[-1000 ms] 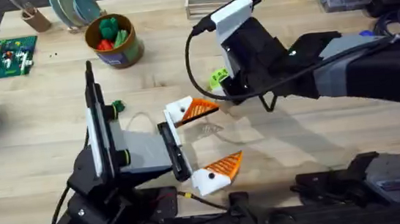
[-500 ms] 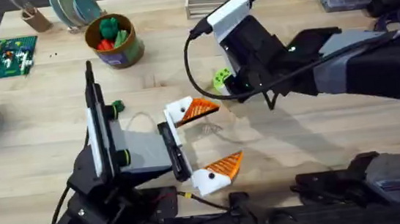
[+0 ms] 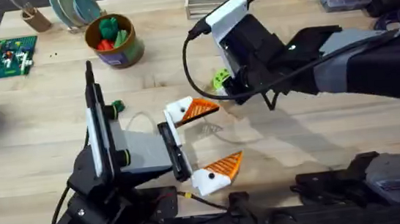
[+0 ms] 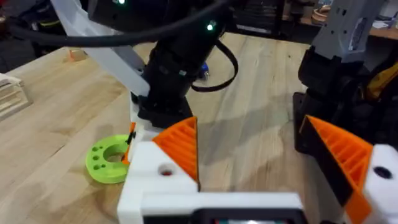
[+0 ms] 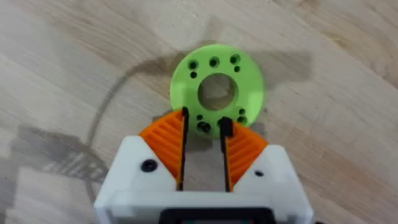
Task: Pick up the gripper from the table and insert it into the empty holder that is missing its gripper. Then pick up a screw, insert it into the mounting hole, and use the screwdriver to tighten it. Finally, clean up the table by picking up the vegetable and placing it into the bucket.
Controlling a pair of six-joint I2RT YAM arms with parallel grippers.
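Vegetable, the tiny dark green toy, lies on the wooden worktop just beside the upright body of the left arm, on its far side. It is well apart from both pairs of jaws. We see the bucket farther back and to the left; it holds red and green toys.

In the overhead view the left gripper points to the right, low over the worktop. Its 2 white fingers with orange ribbed pads stand wide apart, and we see nothing between them and nothing touching them. In the left wrist view the same 2 orange pads are also far from each other.

The right gripper points down at the bright green holed disc, which lies flat on the worktop. In the right wrist view its 2 orange pads are nearly together, with only a narrow slot between them. The tips of the jaws are at the near rim of the disc, at one of its small holes. We cannot tell if they pinch the rim or only touch it. In the overhead view the disc shows partly beside the dark body of the right arm, just beyond the upper finger of the left gripper.
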